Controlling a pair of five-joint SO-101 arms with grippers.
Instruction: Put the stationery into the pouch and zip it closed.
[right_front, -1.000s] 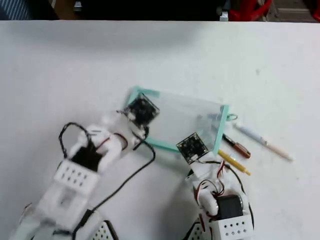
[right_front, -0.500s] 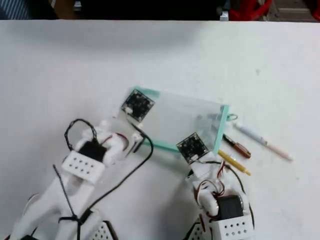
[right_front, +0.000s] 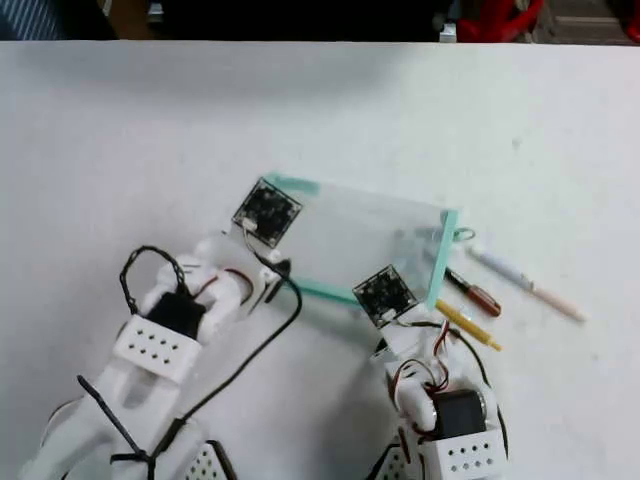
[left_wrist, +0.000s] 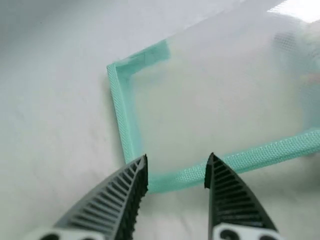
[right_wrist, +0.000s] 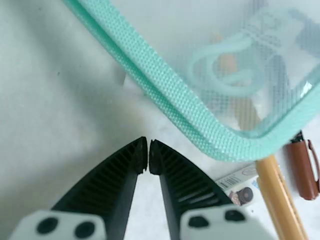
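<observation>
A clear mesh pouch (right_front: 355, 245) with teal edging lies flat mid-table. My left gripper (left_wrist: 176, 162) is open just off the pouch's near left corner (left_wrist: 150, 182), both fingers reaching across the teal edge. My right gripper (right_wrist: 148, 147) is shut and holds nothing, just off the pouch's near teal edge (right_wrist: 165, 92). The teal zip pull loop (right_wrist: 230, 65) lies at the pouch's right end (right_front: 462, 235). Outside that end lie a brown pen (right_front: 474, 292), a yellow pen (right_front: 468, 326) and a white pen with a pink tip (right_front: 525, 282).
The left arm (right_front: 190, 300) with its black cable (right_front: 270, 340) stands at the front left, the right arm (right_front: 440, 410) at the front centre. The white table (right_front: 150, 130) reaches back to a dark edge.
The left arm has shifted left and slightly back, carrying its gripper from over the pouch's left part to its left corner. The right arm, pouch and pens have not moved.
</observation>
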